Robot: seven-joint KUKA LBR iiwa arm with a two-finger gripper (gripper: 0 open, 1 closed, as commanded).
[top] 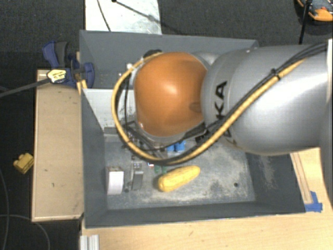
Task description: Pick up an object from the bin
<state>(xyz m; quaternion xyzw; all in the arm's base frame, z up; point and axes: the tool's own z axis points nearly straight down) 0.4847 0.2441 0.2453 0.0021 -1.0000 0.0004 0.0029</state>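
Yellow corn-cob-shaped plastic toy (pixel 178 177) lying flat on the grey metal bin's (pixel 244 204) floor near the front wall, loose, likely easy to grasp. To its left, 1 small white block (pixel 115 180). Behind them, gripper (pixel 137 173) under the orange domed wrist cover (pixel 166 95); spread or closed, cannot tell.

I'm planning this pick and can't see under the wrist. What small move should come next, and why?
Probably raise the arm a little: its orange cover hides whatever lies beneath, so no grasp can be judged. The yellow corn cob and small white block lie uncovered beside it.
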